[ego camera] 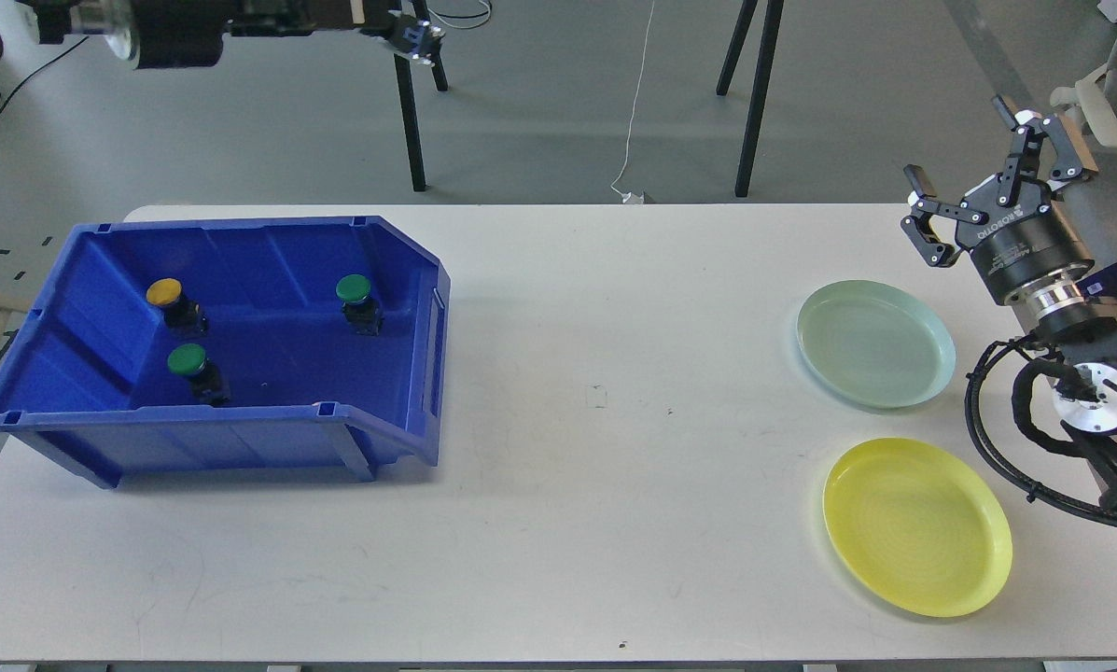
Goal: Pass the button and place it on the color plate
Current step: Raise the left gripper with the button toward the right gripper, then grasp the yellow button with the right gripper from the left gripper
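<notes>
A blue bin (399,392) on the left of the white table holds a yellow button (163,292) at its back left, a green button (186,358) in front of it and a second green button (354,288) at the right. A pale green plate (875,343) and a yellow plate (916,525) lie empty at the right. My left arm stretches across the top edge, high above the bin. Its gripper (416,39) is small and dark, nearly closed and holding a yellow button from the bin. My right gripper (956,138) is open and empty, above and behind the green plate.
Black stand legs (409,112) and a white cable (635,103) are on the floor behind the table. A chair (1109,103) stands at the far right. Bare white tabletop (614,420) lies between the bin and the plates.
</notes>
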{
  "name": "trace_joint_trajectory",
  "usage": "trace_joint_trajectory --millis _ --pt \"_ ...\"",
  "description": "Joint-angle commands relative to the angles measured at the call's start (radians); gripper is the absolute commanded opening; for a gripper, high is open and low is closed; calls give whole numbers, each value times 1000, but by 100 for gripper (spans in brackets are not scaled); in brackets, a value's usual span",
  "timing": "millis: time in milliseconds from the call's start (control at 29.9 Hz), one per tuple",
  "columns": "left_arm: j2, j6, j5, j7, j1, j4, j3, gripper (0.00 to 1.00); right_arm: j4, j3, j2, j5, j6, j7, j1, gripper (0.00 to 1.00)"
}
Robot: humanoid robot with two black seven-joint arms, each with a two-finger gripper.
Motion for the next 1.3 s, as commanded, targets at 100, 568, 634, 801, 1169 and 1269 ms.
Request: trace_joint_trajectory --millis 100,568,634,801,1169,1269 --pt "-175 0 -178 0 244 50 -131 17 374 -7 -120 -138 0 0 -77 99" --pt "-281 0 -184 0 507 90 -309 18 321 -55 194 -633 -328 0 -23 99" --pt "-295 0 -184 0 525 81 -326 18 270 -87 248 -634 -337 0 -5 99" --pt "-301 0 -184 0 544 76 -363 18 176 -113 340 -640 -345 0 34 99" --pt "-301 0 -184 0 545 76 -363 18 135 -125 420 -645 -351 0 84 99" --pt "-301 0 -182 0 545 76 -363 18 109 -125 450 -645 -352 0 92 99"
